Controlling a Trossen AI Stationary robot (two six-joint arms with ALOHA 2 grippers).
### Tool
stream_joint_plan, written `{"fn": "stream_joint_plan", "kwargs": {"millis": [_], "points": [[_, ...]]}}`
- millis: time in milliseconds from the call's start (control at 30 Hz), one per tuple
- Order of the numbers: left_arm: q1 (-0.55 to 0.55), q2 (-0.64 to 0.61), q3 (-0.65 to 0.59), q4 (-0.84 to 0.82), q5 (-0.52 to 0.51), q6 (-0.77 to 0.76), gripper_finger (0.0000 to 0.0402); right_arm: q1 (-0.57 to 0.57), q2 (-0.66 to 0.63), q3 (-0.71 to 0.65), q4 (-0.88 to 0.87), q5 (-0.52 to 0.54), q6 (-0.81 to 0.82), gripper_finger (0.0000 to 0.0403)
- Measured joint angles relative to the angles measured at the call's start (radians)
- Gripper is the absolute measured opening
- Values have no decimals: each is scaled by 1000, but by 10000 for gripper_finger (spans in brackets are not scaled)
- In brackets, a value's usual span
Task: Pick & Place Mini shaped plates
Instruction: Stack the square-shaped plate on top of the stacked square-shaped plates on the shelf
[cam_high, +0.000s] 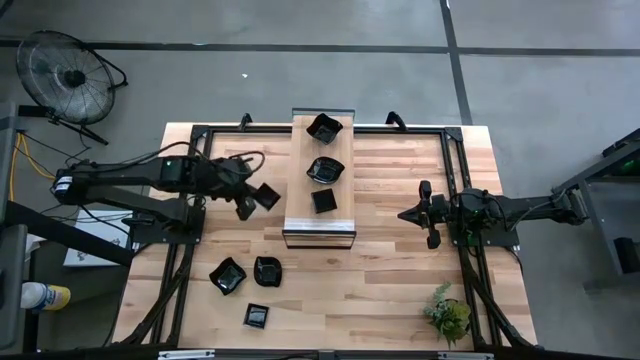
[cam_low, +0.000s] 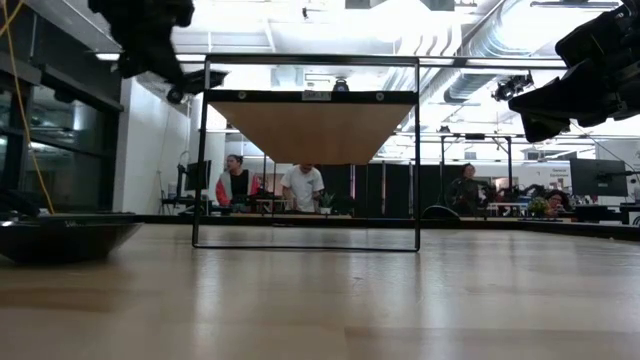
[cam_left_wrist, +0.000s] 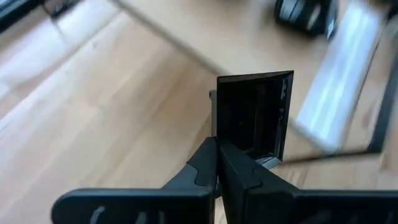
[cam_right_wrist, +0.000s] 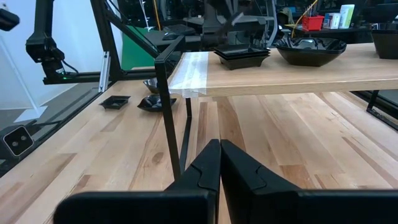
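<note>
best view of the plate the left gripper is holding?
Left wrist view: the square plate is near the centre, pinched by the shut left gripper. The high view shows it small beside the shelf; the low view shows just a dark sliver; the right wrist view doesn't clearly show it.

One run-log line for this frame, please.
left gripper: shut on square plate, lifted beside shelf | right gripper: shut, empty, waiting | shelf: three plates | table: three plates

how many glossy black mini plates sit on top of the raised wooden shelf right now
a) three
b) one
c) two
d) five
a) The high view shows three glossy black mini plates in a row on the raised wooden shelf: a scalloped one at the far end, a rounded one in the middle and a small square one nearest.
</note>
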Motion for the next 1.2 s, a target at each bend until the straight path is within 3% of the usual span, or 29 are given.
{"fn": "stream_joint_plan", "kwargs": {"millis": [233, 633, 933, 1200], "points": [[-1, 44, 1, 205, 17, -102, 1, 0, 0, 0, 0, 0, 0, 5], [0, 227, 1, 577, 95, -180, 1, 0, 0, 0, 0, 0, 0, 4], [-1, 300, 1, 658, 102, -172, 1, 0, 0, 0, 0, 0, 0, 5], [0, 323, 8, 647, 150, -8, 1, 0, 0, 0, 0, 0, 0, 4]]}}
